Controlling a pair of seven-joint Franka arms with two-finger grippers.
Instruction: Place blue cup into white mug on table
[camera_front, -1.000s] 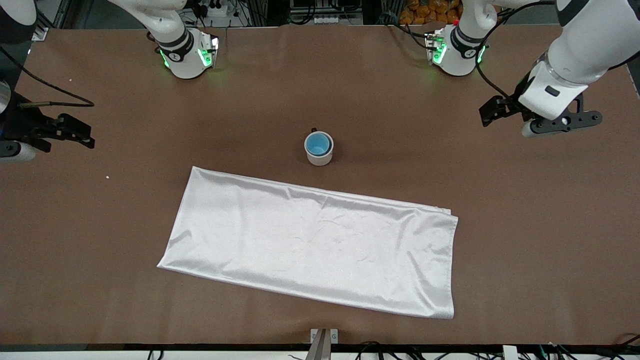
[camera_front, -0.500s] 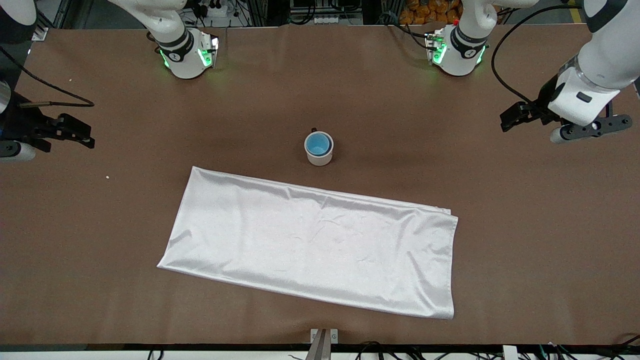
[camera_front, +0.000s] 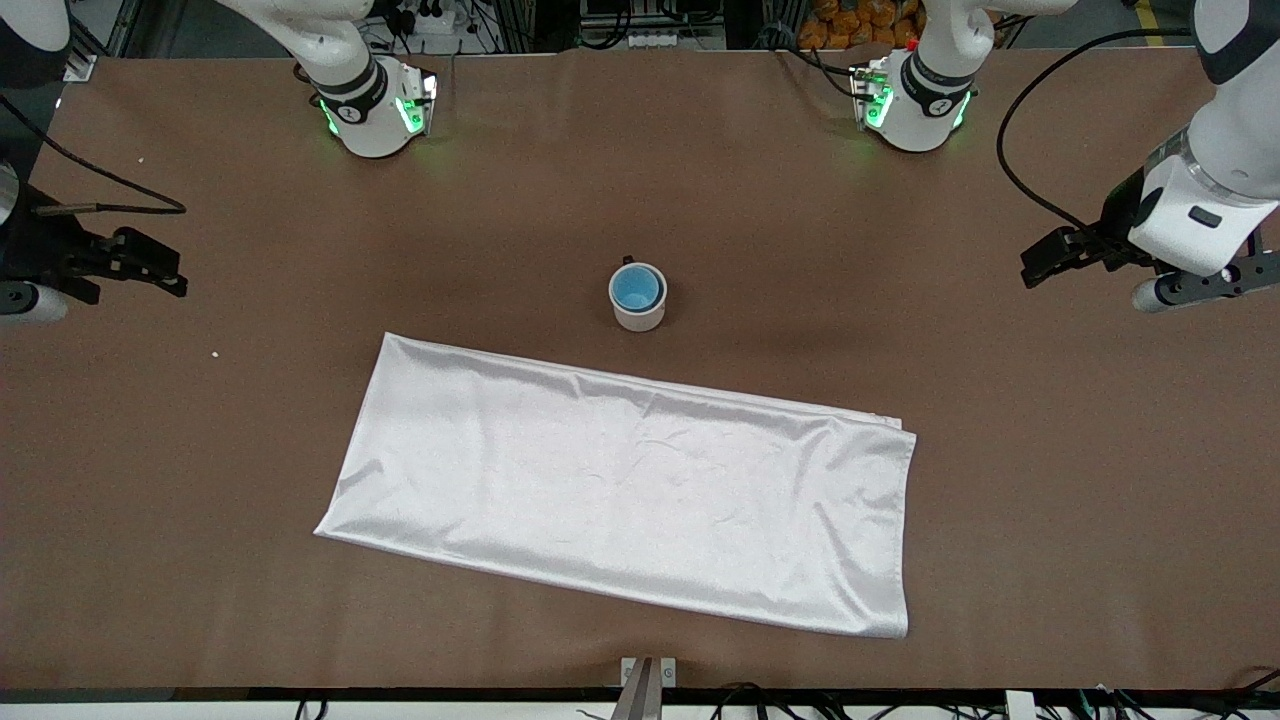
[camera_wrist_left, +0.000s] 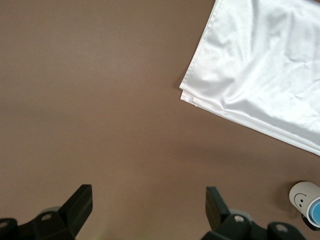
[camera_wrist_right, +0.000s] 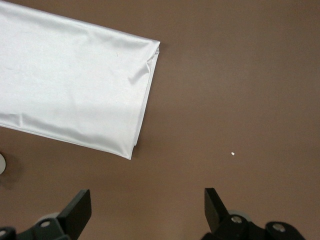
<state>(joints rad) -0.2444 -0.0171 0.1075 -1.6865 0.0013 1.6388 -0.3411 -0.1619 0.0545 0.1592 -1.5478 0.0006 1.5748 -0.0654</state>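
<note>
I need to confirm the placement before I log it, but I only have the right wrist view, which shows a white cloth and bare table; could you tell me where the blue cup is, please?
Observer: The blue cup sits inside the white mug, which stands on the table farther from the front camera than the white cloth.
Operator: Thank you. Is the left gripper anywhere near it?
Observer: No. The left gripper is open and holds nothing, over bare table at the left arm's end.
Operator: Does the mug have any marking I could identify it by?
Observer: Yes, the left wrist view shows a dark smiley face on its side.
</note>
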